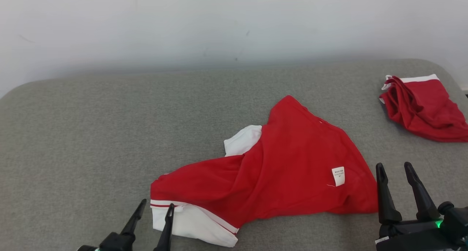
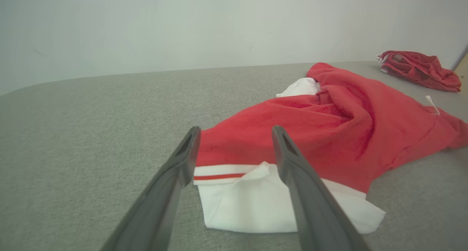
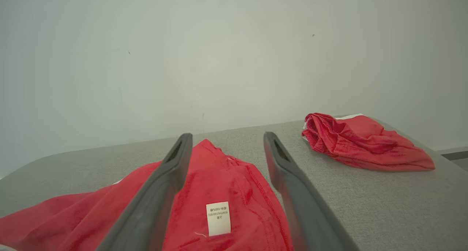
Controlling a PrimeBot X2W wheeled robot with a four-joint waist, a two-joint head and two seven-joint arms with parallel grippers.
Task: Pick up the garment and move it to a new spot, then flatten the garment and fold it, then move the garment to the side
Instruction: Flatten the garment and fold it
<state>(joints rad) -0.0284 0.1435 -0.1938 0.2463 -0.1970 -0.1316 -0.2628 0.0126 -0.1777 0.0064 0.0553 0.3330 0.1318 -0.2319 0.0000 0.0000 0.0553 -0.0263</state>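
Observation:
A red garment (image 1: pixel 289 163) with white trim lies crumpled on the grey padded table (image 1: pixel 91 134), inside out, a white label (image 1: pixel 338 176) showing near its right end. Its white striped cuff (image 2: pixel 234 174) sits just ahead of my left gripper (image 1: pixel 157 207), which is open with nothing between its fingers. In the left wrist view the cuff lies between the two fingertips of the left gripper (image 2: pixel 236 132). My right gripper (image 1: pixel 395 168) stands open at the garment's right edge. From the right wrist, the label (image 3: pixel 218 218) lies between the right gripper's (image 3: pixel 226 139) fingers.
A second red garment (image 1: pixel 424 106) with white trim lies bunched at the table's far right corner, also seen as the red bundle (image 3: pixel 362 141) from the right wrist. A pale wall (image 1: pixel 234 24) rises behind the table. Bare grey surface spreads to the left.

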